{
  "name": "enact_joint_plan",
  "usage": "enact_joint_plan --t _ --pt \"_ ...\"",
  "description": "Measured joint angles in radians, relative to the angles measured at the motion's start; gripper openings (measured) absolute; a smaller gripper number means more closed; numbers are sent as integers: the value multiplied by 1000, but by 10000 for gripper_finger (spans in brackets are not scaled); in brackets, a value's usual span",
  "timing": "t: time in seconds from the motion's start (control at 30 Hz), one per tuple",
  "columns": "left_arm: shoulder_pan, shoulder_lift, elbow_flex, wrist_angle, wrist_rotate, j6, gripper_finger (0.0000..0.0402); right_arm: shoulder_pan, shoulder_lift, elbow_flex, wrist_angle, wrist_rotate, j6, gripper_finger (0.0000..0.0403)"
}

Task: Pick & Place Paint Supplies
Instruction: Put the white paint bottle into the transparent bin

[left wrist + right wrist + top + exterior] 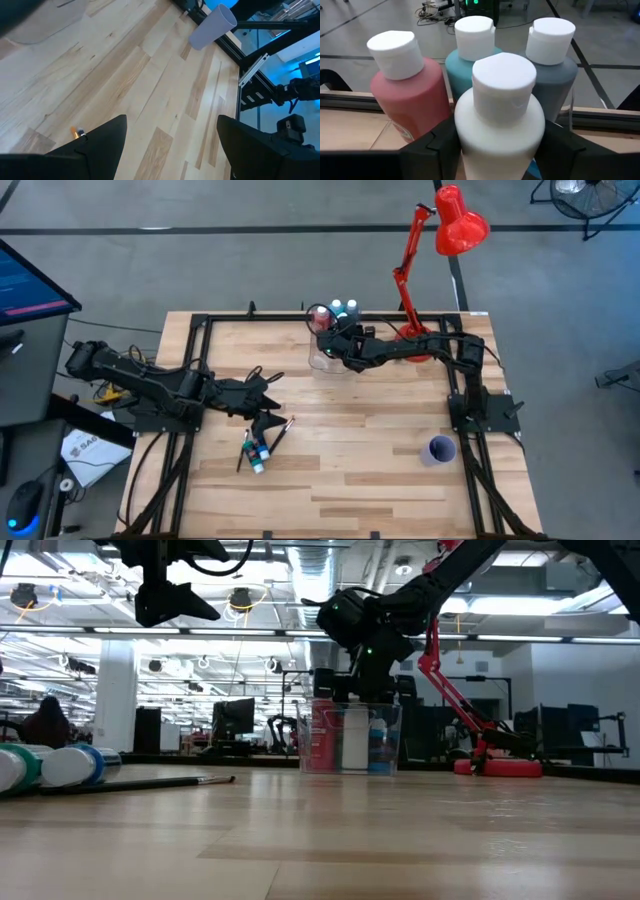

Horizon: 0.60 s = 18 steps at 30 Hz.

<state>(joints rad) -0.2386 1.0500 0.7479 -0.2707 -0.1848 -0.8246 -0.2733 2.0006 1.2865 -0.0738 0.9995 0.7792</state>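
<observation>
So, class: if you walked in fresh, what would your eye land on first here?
Probably the red desk lamp at the table's far edge, then the right hand over the clear box, its fingers either side of a white bottle among other paint bottles. Nearer, small bottles and brushes lie below the open left hand.

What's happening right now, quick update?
Right gripper jaws around white bottle in clear box. Left gripper open above brushes, small bottles. Nothing blocking.

Materials and finish: wood, plastic, painted metal.
Surface [360, 480]: pale butcher-block wood, smooth satin sheen, framed in black metal rail. White bottle [499, 131]: matt smooth plastic, as are its neighbours. Box [348, 738]: clear glossy plastic. Lamp [455, 222] at one o'clock: glossy red finish.
</observation>
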Motion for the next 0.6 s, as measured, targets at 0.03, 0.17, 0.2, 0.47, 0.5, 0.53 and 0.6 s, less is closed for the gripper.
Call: enact_joint_plan --t 0.03,0.17,0.2,0.47,0.5,0.53,0.6 --pt "0 0 0 0 0 0 305 0 0 0 0 0 0 196" --pt "0 0 0 0 0 0 305 0 0 0 3 -1 -16 199" --pt "0 0 0 0 0 1 305 0 0 0 5 -2 -29 201" --pt "0 0 0 -3 0 7 305 6 0 0 7 -6 -60 221" --pt "0 0 0 -3 0 7 305 9 0 0 8 -6 -71 223" --pt "0 0 0 -3 0 8 305 10 0 0 8 -7 -82 224" --pt "0 0 0 -3 0 8 305 9 0 0 8 -7 -98 227"
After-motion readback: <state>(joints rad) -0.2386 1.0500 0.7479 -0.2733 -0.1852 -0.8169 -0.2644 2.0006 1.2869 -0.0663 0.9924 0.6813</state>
